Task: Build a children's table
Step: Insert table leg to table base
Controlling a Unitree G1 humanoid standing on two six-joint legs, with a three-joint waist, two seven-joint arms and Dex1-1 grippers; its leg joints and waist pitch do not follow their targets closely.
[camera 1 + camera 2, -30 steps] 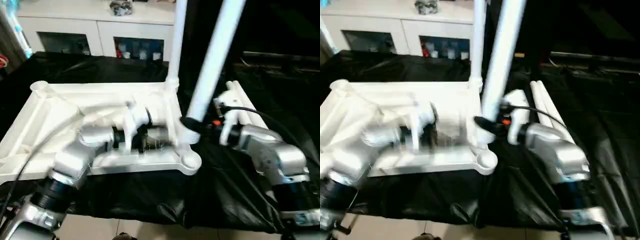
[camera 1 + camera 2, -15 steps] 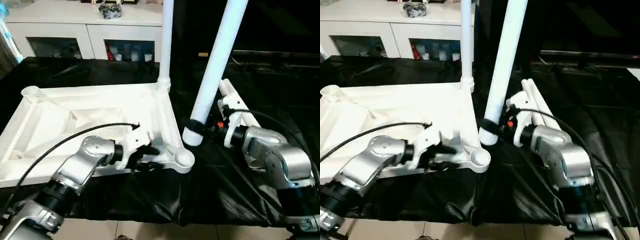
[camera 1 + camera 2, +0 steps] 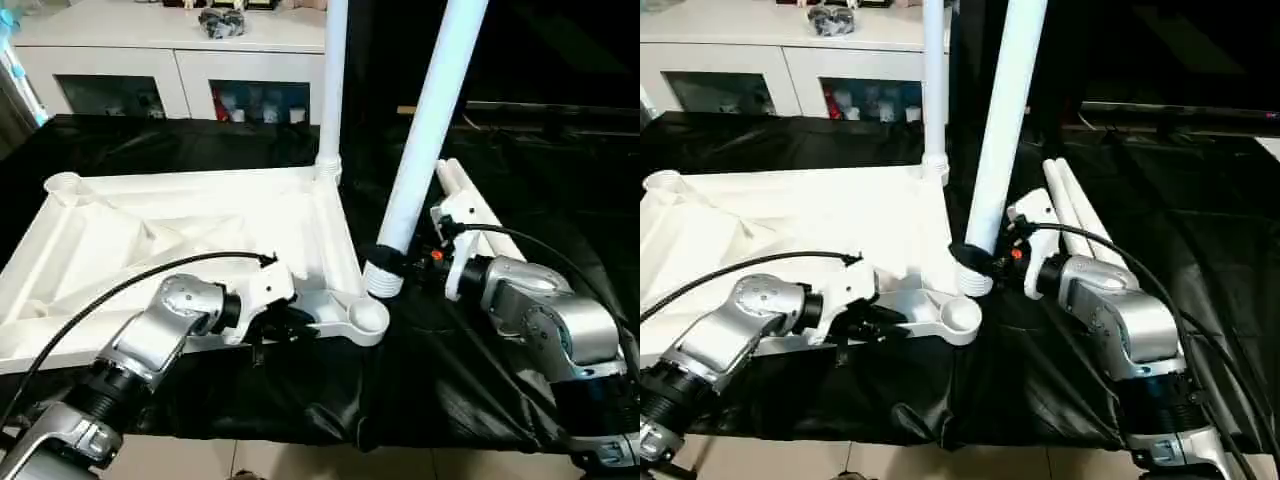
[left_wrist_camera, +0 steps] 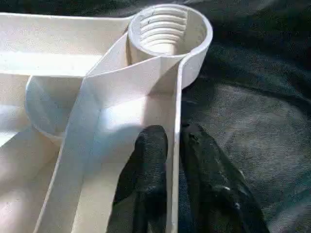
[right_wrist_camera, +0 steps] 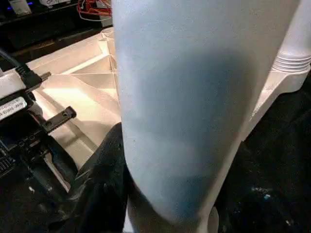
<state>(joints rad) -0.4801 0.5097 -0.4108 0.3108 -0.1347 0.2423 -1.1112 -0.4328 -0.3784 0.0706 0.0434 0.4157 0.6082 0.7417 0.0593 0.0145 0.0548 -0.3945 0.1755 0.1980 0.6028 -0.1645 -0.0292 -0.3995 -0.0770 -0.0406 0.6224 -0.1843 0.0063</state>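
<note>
The white table top point(image 3: 200, 215) lies upside down on the black-covered table, ribs up. One white leg point(image 3: 333, 80) stands upright in the far right corner socket. My left gripper point(image 4: 174, 145) is shut on the top's near rim wall, one black finger on each side, close to the empty threaded socket point(image 4: 167, 29) at the near right corner point(image 3: 367, 316). My right gripper point(image 3: 398, 262) is shut on a second leg point(image 3: 425, 130), held tilted. That leg's lower end hangs just above and slightly right of the near right socket.
Two more white legs point(image 3: 468, 205) lie side by side on the black cover point(image 3: 560, 200) behind my right arm. A white glass-door cabinet point(image 3: 190, 80) stands at the back. The black cover's front edge point(image 3: 300, 410) drops off close below the table top.
The camera has shifted. My left gripper came down onto the near rim and shut on it. The held leg's lower end sank slightly closer to the near right socket.
</note>
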